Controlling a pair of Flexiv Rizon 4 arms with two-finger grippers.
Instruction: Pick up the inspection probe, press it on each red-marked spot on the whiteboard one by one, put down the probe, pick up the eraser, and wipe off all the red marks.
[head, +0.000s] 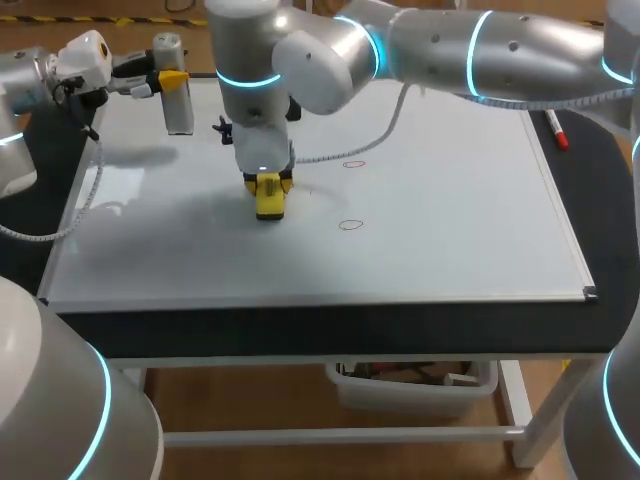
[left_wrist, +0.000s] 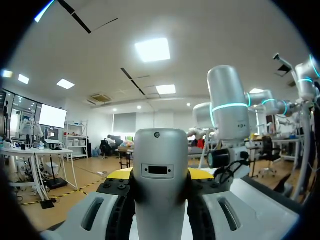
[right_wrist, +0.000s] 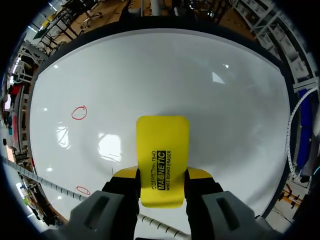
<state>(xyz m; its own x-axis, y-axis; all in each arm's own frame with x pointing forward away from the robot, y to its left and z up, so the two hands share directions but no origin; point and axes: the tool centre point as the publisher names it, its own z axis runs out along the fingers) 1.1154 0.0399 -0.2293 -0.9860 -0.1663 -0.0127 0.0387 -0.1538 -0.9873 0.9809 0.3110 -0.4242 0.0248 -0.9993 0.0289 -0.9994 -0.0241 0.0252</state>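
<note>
My right gripper is shut on a yellow eraser, which rests on the whiteboard left of its middle. In the right wrist view the eraser sticks out ahead between the fingers. Two small red circles lie on the board to the right of the eraser; both red marks also show beside the gripper in the right wrist view. My left gripper hovers over the board's far left corner, shut on the grey cylindrical probe. The probe stands in the lower middle of the left wrist view.
A red marker pen lies at the whiteboard's right edge. A white cable hangs from my right arm over the board's far middle. The dark table edge runs along the front.
</note>
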